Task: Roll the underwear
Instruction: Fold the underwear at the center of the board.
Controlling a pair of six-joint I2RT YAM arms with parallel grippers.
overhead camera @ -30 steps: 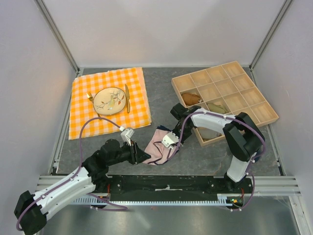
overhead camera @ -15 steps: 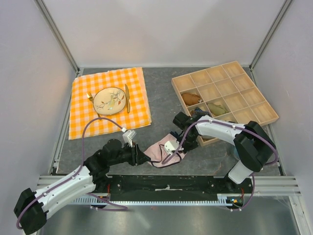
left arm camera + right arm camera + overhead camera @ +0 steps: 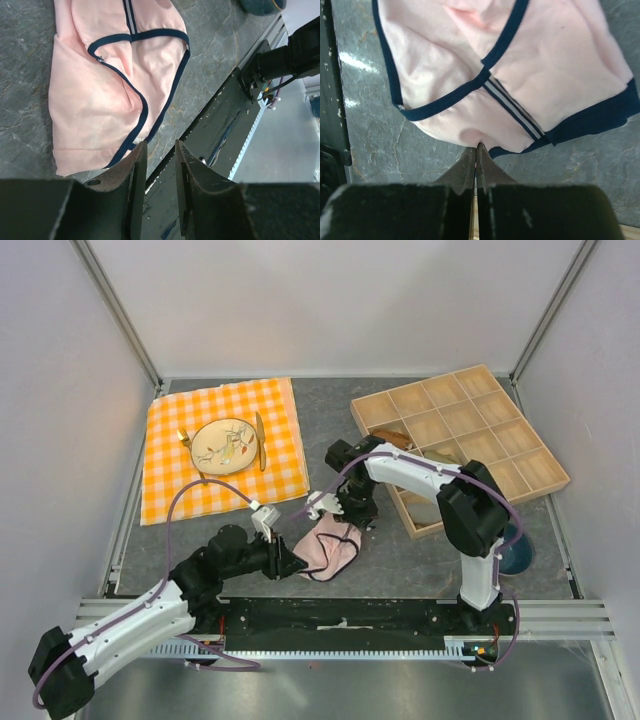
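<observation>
The pale pink underwear [image 3: 328, 545] with navy edging lies rumpled on the grey table near the front edge. It also shows in the left wrist view [image 3: 110, 85] and the right wrist view [image 3: 520, 65]. My right gripper [image 3: 334, 522] is at its far edge. Its jaws are shut and pinch a small pucker of pink fabric [image 3: 478, 146]. My left gripper [image 3: 290, 562] is at the garment's near left corner. Its fingers stand slightly apart with nothing between them [image 3: 159, 145], over the table's front edge.
An orange checked cloth [image 3: 270, 410] at the back left carries a plate [image 3: 226, 445], a fork and a knife. A wooden compartment tray [image 3: 520, 475] at the back right holds rolled garments. A dark blue bowl [image 3: 517, 555] sits by the right arm's base. The black front rail [image 3: 225, 125] is close.
My right gripper has risen a little, lifting the underwear's far edge with it, so the garment lies more bunched up. My left gripper has barely moved.
</observation>
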